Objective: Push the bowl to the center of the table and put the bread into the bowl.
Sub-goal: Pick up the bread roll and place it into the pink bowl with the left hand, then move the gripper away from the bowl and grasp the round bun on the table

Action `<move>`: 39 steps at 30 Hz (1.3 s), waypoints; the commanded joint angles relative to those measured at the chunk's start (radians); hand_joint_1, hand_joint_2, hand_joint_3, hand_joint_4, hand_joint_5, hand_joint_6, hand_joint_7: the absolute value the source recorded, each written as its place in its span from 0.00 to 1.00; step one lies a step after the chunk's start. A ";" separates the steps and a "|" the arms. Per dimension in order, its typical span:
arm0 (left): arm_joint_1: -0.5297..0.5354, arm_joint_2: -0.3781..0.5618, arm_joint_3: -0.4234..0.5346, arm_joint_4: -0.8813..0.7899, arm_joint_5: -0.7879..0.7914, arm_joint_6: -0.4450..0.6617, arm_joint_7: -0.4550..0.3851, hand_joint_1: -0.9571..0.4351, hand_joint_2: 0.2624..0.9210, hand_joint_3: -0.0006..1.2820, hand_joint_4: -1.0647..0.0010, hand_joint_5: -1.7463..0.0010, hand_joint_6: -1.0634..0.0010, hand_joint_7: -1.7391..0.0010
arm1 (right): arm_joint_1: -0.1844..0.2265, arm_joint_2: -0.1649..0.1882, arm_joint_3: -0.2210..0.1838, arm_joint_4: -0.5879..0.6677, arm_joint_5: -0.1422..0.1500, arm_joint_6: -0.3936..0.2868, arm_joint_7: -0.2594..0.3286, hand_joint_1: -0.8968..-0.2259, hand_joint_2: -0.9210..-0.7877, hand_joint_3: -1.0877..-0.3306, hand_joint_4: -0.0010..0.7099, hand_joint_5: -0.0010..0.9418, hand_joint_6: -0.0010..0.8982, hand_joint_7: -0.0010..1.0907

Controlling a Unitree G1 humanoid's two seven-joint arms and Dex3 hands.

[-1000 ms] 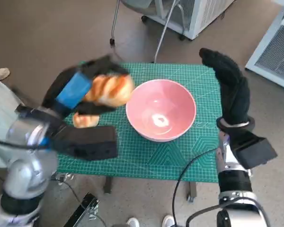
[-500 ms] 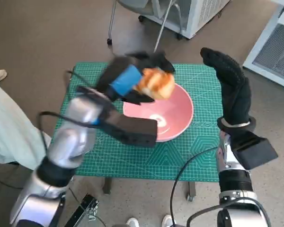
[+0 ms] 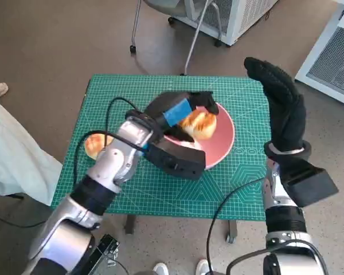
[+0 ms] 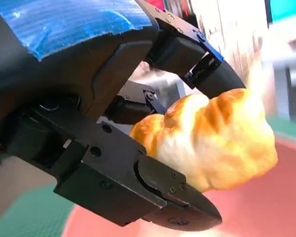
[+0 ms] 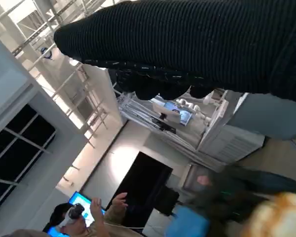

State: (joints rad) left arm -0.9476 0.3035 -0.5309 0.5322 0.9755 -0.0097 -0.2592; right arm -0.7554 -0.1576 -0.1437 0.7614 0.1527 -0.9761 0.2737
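Observation:
A pink bowl (image 3: pixel 222 140) stands near the middle of the green mat. My left hand (image 3: pixel 180 113) holds a golden croissant-shaped bread (image 3: pixel 199 124) just above the bowl's inside. In the left wrist view the bread (image 4: pixel 212 140) sits between the black fingers (image 4: pixel 172 207), with the pink bowl (image 4: pixel 266 207) below. A second piece of bread (image 3: pixel 95 144) lies on the mat at the left. My right hand (image 3: pixel 281 106) is raised upright beside the bowl on the right, holding nothing, fingers extended.
The green cutting mat (image 3: pixel 160 189) covers the small table. A chair base (image 3: pixel 160 34) and white cabinets (image 3: pixel 241 14) stand beyond the far edge. A person's pale trouser leg (image 3: pixel 11 154) is close at the left. A person (image 5: pixel 93 217) shows in the right wrist view.
My left hand has carried the bread rightward from the mat's left side to over the bowl and lowered it. The right hand has stayed raised.

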 commanded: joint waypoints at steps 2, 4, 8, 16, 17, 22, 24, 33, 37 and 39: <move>-0.025 0.012 -0.019 0.012 -0.043 -0.002 -0.151 0.56 1.00 0.11 0.77 0.84 0.67 0.72 | 0.041 -0.006 -0.004 -0.015 0.008 0.027 0.004 0.66 0.00 0.60 0.65 0.01 0.16 0.85; -0.022 0.020 -0.010 -0.004 -0.063 -0.002 -0.189 0.51 1.00 0.09 0.81 0.92 0.68 0.81 | 0.043 -0.006 -0.006 -0.018 0.014 0.032 0.008 0.66 0.00 0.60 0.65 0.01 0.16 0.85; 0.010 0.033 0.028 -0.073 -0.116 0.025 -0.246 0.42 1.00 0.10 0.92 0.98 0.72 0.91 | 0.043 -0.005 -0.007 -0.022 0.020 0.042 0.013 0.67 0.00 0.60 0.65 0.01 0.16 0.84; 0.079 0.081 0.114 -0.237 -0.216 0.052 -0.279 0.32 1.00 0.20 0.99 1.00 0.78 0.95 | 0.039 0.005 -0.009 -0.017 0.026 0.048 0.018 0.67 0.00 0.60 0.66 0.01 0.17 0.85; 0.087 0.087 0.125 -0.256 -0.231 0.051 -0.283 0.31 1.00 0.21 0.99 1.00 0.78 0.96 | 0.039 0.006 -0.009 -0.017 0.025 0.046 0.018 0.67 0.00 0.61 0.66 0.01 0.17 0.84; 0.157 0.157 0.245 -0.390 -0.373 0.002 -0.299 0.29 1.00 0.23 0.92 0.98 0.75 0.95 | 0.037 0.008 -0.007 -0.015 0.019 0.044 0.016 0.67 0.00 0.61 0.66 0.01 0.17 0.84; 0.176 0.178 0.276 -0.418 -0.411 -0.017 -0.298 0.28 1.00 0.24 0.87 0.97 0.73 0.94 | 0.036 0.009 -0.006 -0.014 0.018 0.043 0.017 0.67 0.00 0.61 0.66 0.01 0.17 0.84; 0.290 0.313 0.461 -0.547 -0.552 -0.124 -0.261 0.32 1.00 0.21 0.74 0.97 0.64 0.92 | 0.026 0.007 -0.003 0.007 -0.006 0.030 0.007 0.67 0.00 0.60 0.66 0.01 0.17 0.84; 0.370 0.397 0.566 -0.643 -0.578 -0.116 -0.265 0.37 1.00 0.13 0.68 0.97 0.60 0.92 | 0.025 0.009 0.000 0.008 -0.007 0.026 0.009 0.66 0.00 0.61 0.66 0.01 0.16 0.84; 0.403 0.427 0.605 -0.675 -0.588 -0.097 -0.276 0.39 0.99 0.10 0.66 0.97 0.59 0.92 | 0.025 0.009 0.001 0.005 -0.003 0.029 0.012 0.65 0.00 0.61 0.66 0.01 0.16 0.84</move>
State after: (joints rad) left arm -0.5907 0.6801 0.0149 -0.0862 0.4130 -0.1218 -0.5297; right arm -0.7379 -0.1521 -0.1466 0.7545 0.1521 -0.9513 0.2830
